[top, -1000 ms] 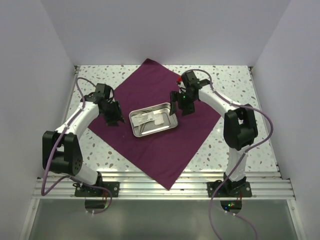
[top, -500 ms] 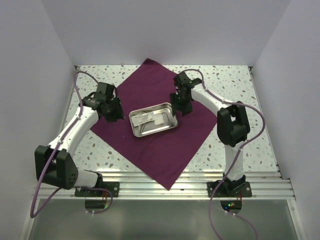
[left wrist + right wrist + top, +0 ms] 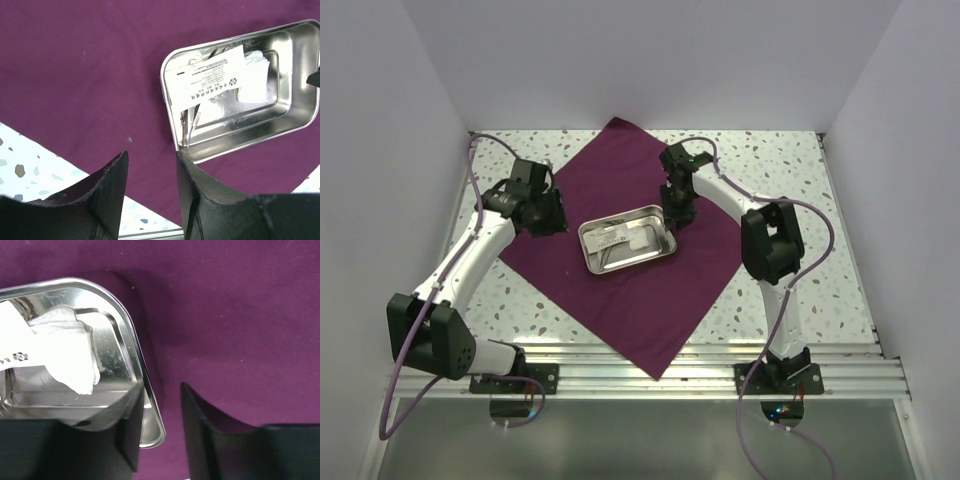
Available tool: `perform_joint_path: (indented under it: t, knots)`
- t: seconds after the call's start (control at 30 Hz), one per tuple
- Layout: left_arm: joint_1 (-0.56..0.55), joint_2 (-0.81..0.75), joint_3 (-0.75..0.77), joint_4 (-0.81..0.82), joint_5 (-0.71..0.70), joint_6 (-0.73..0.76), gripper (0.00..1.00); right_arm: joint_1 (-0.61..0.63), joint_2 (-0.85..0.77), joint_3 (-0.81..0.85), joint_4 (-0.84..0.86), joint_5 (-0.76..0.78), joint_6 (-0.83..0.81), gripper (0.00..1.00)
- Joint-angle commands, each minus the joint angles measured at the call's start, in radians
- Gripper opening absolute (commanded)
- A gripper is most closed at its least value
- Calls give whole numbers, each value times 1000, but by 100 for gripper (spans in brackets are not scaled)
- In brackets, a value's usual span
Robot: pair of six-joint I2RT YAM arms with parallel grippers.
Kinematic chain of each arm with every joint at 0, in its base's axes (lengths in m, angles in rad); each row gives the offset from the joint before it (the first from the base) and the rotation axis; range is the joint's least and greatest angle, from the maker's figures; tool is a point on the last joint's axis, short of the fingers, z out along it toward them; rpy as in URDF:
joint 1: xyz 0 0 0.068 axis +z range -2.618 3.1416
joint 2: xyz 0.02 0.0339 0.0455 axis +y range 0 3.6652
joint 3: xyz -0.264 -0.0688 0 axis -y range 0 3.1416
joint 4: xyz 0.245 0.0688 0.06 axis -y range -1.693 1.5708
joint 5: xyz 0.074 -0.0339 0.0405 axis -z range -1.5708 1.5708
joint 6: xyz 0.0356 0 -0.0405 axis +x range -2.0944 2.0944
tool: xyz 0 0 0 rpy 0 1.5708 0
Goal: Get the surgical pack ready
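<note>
The surgical pack's maroon cloth (image 3: 640, 300) lies flat as a diamond on the table. On its middle sits the shiny steel tray (image 3: 584, 248). In the left wrist view the tray (image 3: 250, 135) holds a printed white packet (image 3: 210, 80), a white pad (image 3: 255, 70) and a thin metal instrument (image 3: 189, 125). My left gripper (image 3: 545, 215) hovers open over the cloth's left part (image 3: 90, 75), left of the tray, nothing between its fingers (image 3: 150, 157). My right gripper (image 3: 677, 208) is open astride the tray's right rim (image 3: 132, 340): one finger inside the tray, the other over the cloth (image 3: 225, 315), jaw gap (image 3: 162, 395).
The speckled terrazzo tabletop (image 3: 790, 170) surrounds the cloth, with white walls on three sides. An aluminium rail (image 3: 640, 375) with both arm bases runs along the near edge. The cloth's left edge and bare tabletop (image 3: 30, 160) show under my left fingers.
My right gripper has come down over the tray's right rim and its jaws have narrowed. My left gripper has drifted slightly farther back, its arm swinging outward; its jaws are unchanged.
</note>
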Motion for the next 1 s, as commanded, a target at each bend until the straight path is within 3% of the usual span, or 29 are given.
perform_joint_path:
  t: [0.0,0.5,0.97]
  knots:
    - [-8,1,51,9,2,32,47,7,14,51,-37,24,37,34]
    - [-8,35,147,-43,7,35,49,5,-37,-28,-45,19,83,11]
    - [63,12,200,-169,80,-14,53,7,-32,47,-71,3,-15,12]
